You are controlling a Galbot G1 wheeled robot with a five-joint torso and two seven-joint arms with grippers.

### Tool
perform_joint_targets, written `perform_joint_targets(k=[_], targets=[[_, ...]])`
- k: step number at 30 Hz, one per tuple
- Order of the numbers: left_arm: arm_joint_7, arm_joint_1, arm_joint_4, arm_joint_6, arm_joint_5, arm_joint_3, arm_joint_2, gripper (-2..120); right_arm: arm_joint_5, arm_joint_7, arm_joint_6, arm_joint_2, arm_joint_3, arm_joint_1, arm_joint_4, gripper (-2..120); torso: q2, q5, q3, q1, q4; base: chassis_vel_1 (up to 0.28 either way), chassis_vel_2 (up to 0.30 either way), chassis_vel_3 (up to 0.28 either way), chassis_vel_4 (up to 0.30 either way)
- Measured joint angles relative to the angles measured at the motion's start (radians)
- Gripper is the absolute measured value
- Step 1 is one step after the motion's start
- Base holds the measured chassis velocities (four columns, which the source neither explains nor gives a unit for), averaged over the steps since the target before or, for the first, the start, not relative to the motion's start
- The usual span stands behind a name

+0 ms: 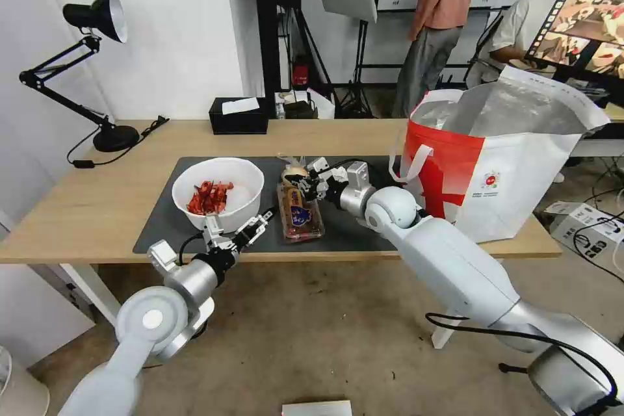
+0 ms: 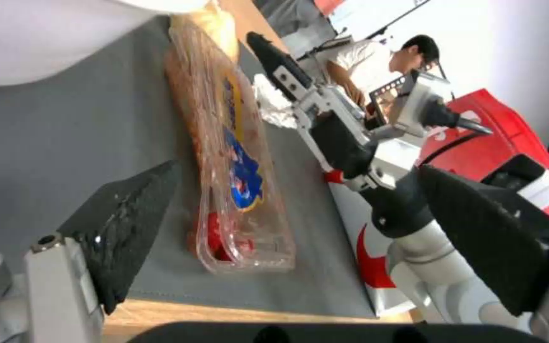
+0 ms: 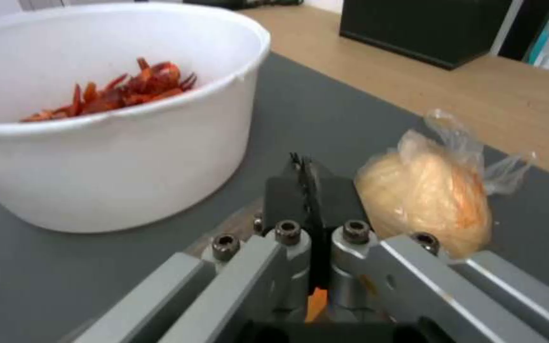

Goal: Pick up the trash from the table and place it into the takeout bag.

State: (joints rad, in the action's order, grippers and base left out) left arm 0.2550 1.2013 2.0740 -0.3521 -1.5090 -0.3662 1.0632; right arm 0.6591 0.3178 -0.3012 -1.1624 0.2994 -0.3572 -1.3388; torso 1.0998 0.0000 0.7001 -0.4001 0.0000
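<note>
In the head view, the light-wood tabletop carries a dark grey mat with one white bowl of red scraps at its left part. Just right of the bowl lies a clear plastic tray with a blue label; whether it is one tray or two stacked I cannot tell. One knotted bag with a tan ball sits at the tray's far end. The takeout bag stands upright and open at the tabletop's right end, foil lining showing. The left pincer hovers at the mat's near edge between bowl and tray, fingers spread and empty. The right pincer reaches over the tray's far end, beside the knotted bag, the arm crossing in front of the takeout bag. A black box and one desk lamp stand at the far edge.

The left wrist view shows both black fingers wide apart, framing the tray with red scraps at its near end; crumpled white tissue lies beyond, by the right pincer.

In the right wrist view, the pincer's pads press together with nothing visible between them, low over the mat, the bowl on one side and the knotted bag just beside it on the other.
</note>
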Motion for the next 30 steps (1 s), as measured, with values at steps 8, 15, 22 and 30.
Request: perform_joint_targets(k=[8,15,22,30], targets=[[0.018,-0.029,-0.029,-0.001,0.009,0.037,0.009,100,-0.004,0.005,-0.001,-0.011,0.013,0.004,0.028,0,0.000,0.0000,0.000,0.000,0.0000,0.000,0.000,0.000,0.000],[0.039,-0.068,-0.056,0.000,0.013,0.074,0.010,100,-0.007,0.003,-0.001,-0.017,0.017,-0.001,0.033,0,0.000,0.0000,0.000,0.000,0.0000,0.000,0.000,0.000,0.000],[0.072,-0.095,-0.074,-0.001,0.017,0.101,0.014,100,-0.011,0.001,-0.001,-0.015,0.017,-0.005,0.028,0,0.000,0.0000,0.000,0.000,0.0000,0.000,0.000,0.000,0.000],[0.111,-0.121,-0.094,-0.015,0.025,0.127,0.016,100,-0.018,0.000,-0.001,-0.017,0.017,-0.008,0.022,0,0.000,0.0000,0.000,0.000,0.0001,0.000,0.000,0.000,0.000]])
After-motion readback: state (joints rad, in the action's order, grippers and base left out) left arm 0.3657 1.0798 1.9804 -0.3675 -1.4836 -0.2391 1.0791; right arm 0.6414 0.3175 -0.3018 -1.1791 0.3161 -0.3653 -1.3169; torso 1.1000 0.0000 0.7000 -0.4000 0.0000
